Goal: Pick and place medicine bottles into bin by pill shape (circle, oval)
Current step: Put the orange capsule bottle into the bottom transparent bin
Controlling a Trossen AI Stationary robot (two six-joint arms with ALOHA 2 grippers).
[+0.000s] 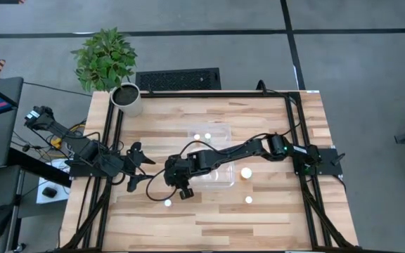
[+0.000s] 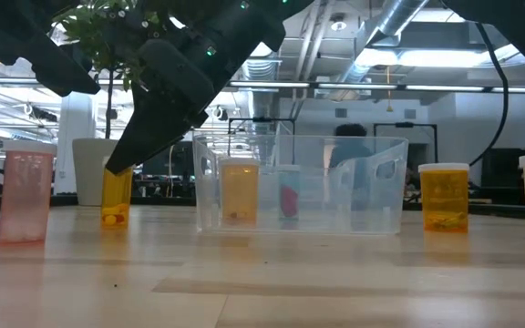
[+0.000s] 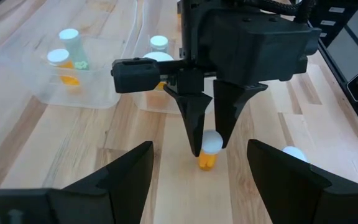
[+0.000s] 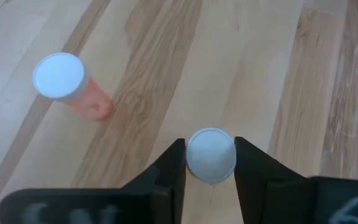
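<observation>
The right end effector (image 4: pixel 210 163) is clamped narrow on the white cap of a medicine bottle (image 3: pixel 208 151) standing on the surface (image 1: pixel 259 225), just outside the bin (image 1: pixel 225 131). The left end effector (image 3: pixel 199 174) waits wide apart nearby. Gripping only the cap risks the bottle slipping or tilting when lifted, since the hold is shallow.
</observation>
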